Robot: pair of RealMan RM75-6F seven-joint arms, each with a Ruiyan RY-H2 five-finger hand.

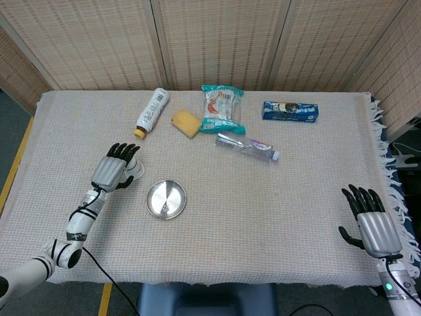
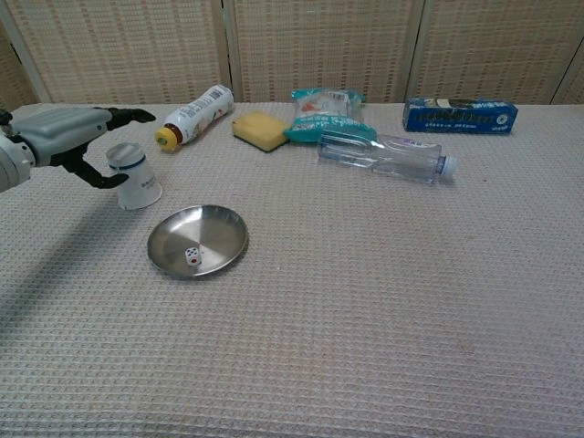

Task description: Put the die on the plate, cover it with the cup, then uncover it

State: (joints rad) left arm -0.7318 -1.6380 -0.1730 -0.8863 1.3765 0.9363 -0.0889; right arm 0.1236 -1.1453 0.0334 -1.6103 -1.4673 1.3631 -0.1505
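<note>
We see the worktop [image 2: 383, 310], covered by a woven cloth, from the head and chest views. The die [image 2: 191, 258] lies inside the round metal plate [image 2: 219, 228], on the side nearest the robot. The cup [image 2: 134, 176] stands mouth-down on the cloth just beyond the plate's left rim, apart from it. The left hand [image 2: 64, 132] hovers over and beside the cup with its fingers spread and its thumb [image 2: 99, 178] curled low next to the cup's side; we cannot tell whether the thumb touches it, and the hand holds nothing. The right hand [image 1: 371, 220] rests near the right edge of the worktop, well apart from the plate, its fingers extended and apart, holding nothing. Along the far side lie a white bottle with a yellow cap [image 2: 194, 113], a yellow sponge [image 2: 260, 130], a green snack packet [image 2: 326, 114], a clear plastic bottle [image 2: 383, 155] and a blue box [image 2: 461, 115].
</note>
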